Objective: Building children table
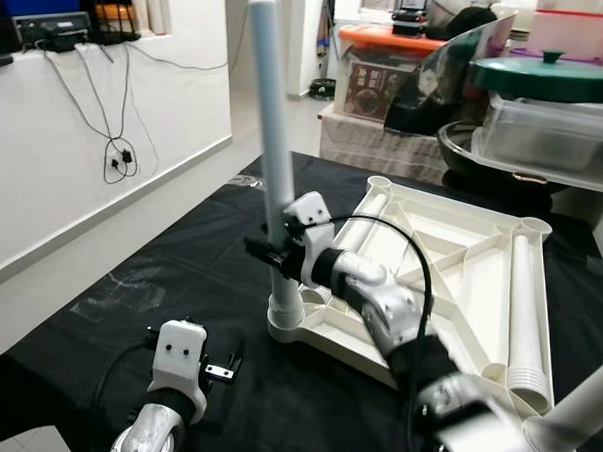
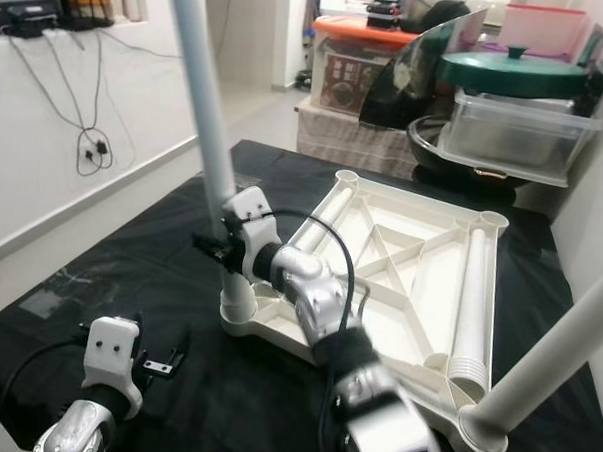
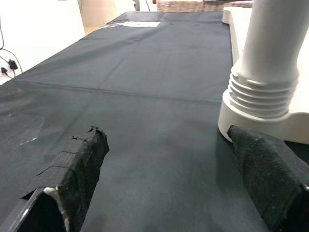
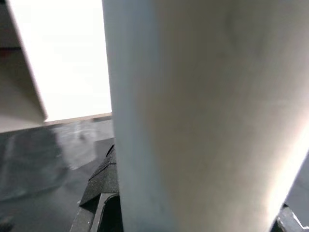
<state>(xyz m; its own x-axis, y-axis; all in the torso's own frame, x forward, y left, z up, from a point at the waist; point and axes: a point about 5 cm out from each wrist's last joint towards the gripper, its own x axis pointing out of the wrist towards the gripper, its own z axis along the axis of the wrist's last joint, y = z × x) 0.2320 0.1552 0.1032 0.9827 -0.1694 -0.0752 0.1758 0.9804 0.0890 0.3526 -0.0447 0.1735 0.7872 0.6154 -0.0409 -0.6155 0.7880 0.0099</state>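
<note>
Upright leg (image 1: 270, 107) grasped by right gripper (image 1: 273, 255) at near-left corner of upturned tabletop (image 1: 454, 279).
Tabletop is laid on black cloth (image 1: 164, 282); left gripper (image 1: 224, 370) is held released, low beside that corner.

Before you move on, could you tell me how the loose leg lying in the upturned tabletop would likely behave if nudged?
The loose leg is a smooth round tube, so it would probably roll. It lies along a rib of the tabletop, which should stop it rolling far. It looks like hollow plastic, likely light and stiff. The right gripper grips the upright leg.
</note>
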